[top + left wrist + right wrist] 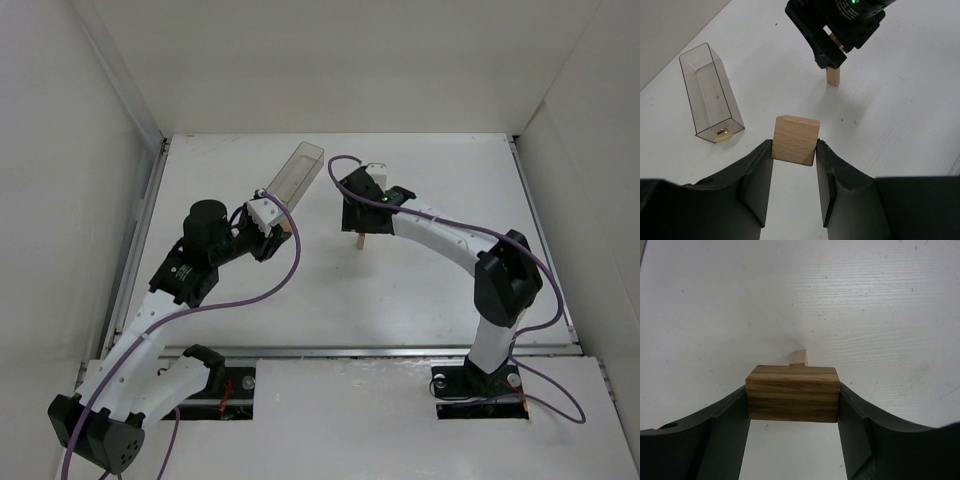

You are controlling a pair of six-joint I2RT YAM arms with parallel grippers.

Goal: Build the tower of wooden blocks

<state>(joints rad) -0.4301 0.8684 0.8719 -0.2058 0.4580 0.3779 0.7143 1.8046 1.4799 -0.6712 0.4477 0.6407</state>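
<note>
Pinched in right gripper: striped brown block, just above the wood block tower, one upright tan piece. Pinched in left gripper: pale block, near the tower. Left of tower: clear box, lying down.

The pale block in the left gripper was smooth, bare-looking wood with a fine grain. The striped block in the right gripper was darker wood with bold streaky bands. Both grippers looked like matt black plastic. The box was clear smoky plastic, kinda glossy, and the white desk was matt with faint ridges.
</note>
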